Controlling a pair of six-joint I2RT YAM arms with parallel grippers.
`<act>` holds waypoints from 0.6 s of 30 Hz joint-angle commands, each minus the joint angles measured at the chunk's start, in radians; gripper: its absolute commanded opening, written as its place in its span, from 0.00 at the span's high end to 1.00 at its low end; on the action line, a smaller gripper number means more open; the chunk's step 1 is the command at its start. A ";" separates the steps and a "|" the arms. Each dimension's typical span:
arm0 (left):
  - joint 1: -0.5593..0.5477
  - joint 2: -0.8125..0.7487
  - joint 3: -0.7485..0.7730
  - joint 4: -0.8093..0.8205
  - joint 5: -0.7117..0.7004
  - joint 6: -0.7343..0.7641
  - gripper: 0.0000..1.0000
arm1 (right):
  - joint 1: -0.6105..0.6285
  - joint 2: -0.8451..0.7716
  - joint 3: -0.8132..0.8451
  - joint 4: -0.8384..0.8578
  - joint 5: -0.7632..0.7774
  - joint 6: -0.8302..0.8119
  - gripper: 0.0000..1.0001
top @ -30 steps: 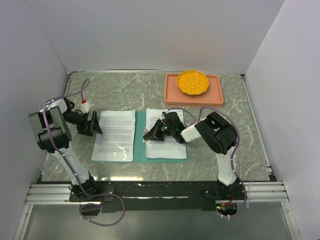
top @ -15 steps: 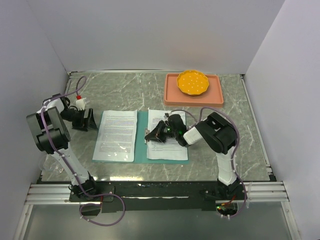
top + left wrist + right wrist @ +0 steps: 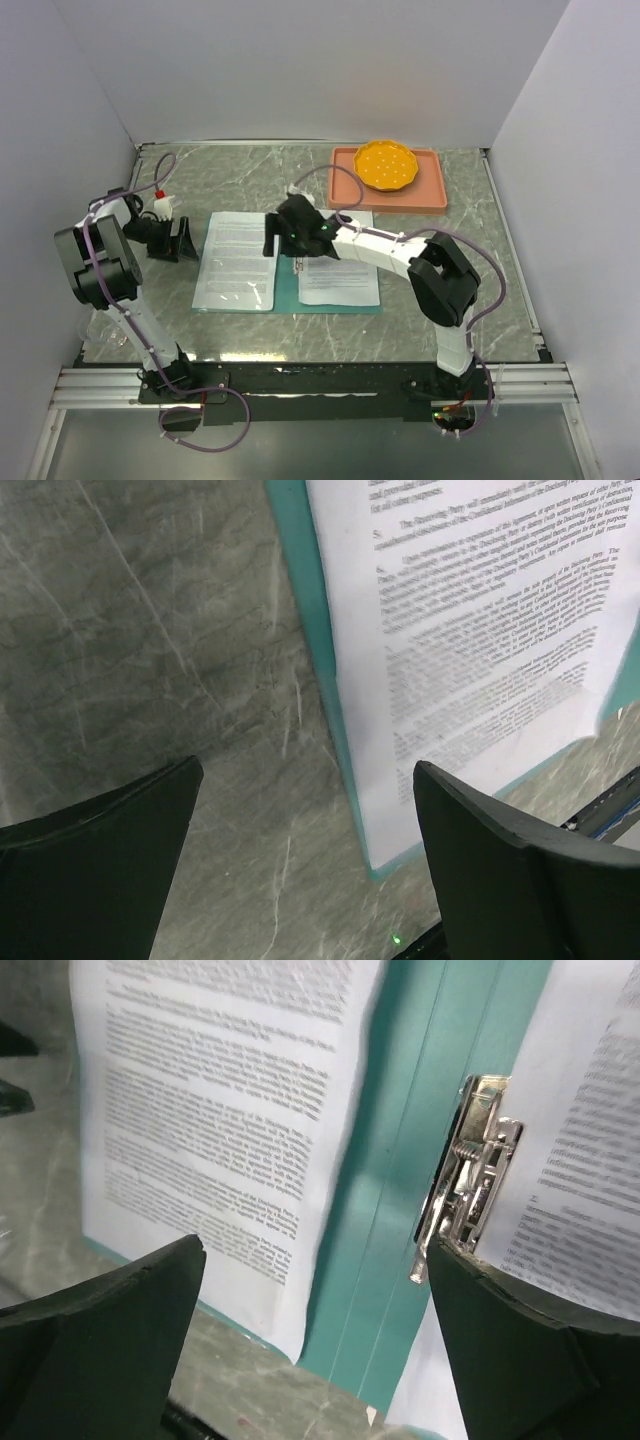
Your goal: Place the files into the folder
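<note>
The teal folder (image 3: 285, 288) lies open and flat on the table. One of the files (image 3: 237, 262) rests on its left half, another (image 3: 338, 272) on its right half. My right gripper (image 3: 283, 240) hangs open above the folder's spine near the far end, holding nothing. The right wrist view shows the left sheet (image 3: 220, 1110), the teal spine (image 3: 400, 1210), a metal clip (image 3: 470, 1180) by the right sheet (image 3: 590, 1190), and the gripper (image 3: 315, 1310) itself. My left gripper (image 3: 182, 242) stands open just left of the folder. Its wrist view has the gripper (image 3: 305, 820) over bare table beside the folder edge (image 3: 310, 610) and a sheet (image 3: 480, 630).
A salmon-pink tray (image 3: 345, 195) with a yellow plate (image 3: 386, 165) stands at the back right, just beyond the folder. White walls close in the grey marbled table (image 3: 480, 290) on the left, back and right.
My right gripper has opened and swung from the right sheet up and left to the folder's spine. The folder with its sheets has slid a little to the right. The left gripper drew back slightly.
</note>
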 commanded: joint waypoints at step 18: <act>0.043 -0.085 -0.054 -0.018 0.009 0.052 0.04 | 0.002 0.304 0.616 -0.672 0.231 -0.034 0.46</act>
